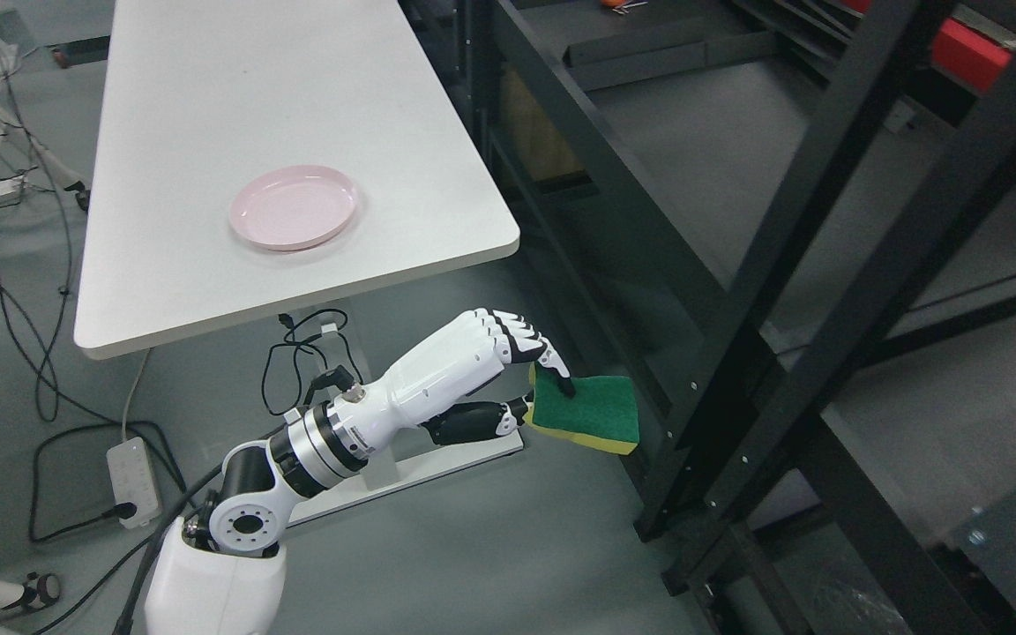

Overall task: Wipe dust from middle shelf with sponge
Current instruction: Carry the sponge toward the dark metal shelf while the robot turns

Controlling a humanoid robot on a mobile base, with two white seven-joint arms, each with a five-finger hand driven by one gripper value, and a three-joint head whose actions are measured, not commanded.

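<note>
Sponge (590, 411), green over yellow, hangs in the air pinched between the left hand's (508, 379) curled fingers (552, 360) on top and thumb below. The rack (737, 291) stands just beside it at 3 o'clock, not touching. At 10 o'clock, a pink plate (294, 207) sits on the table (208, 115).
</note>
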